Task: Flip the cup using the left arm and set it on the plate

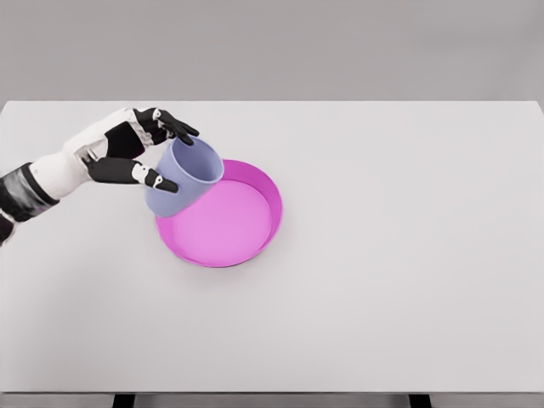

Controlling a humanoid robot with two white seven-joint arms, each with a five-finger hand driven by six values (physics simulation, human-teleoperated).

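Lavender cup (185, 176) sat gripped in your left hand (136, 149), fingers (174, 127) and thumb closed around its wall, tilted mouth-up toward the table's (382, 255) far right corner, base over the pink plate's (255, 229) left rim.

One robot arm (51, 174) with smooth white shells and black joints; its hand (132, 153) has black fingers with white patches.

A wide white surface (408, 255) carries a shallow magenta plate (246, 229), lying flat left of the middle, well clear of every edge.
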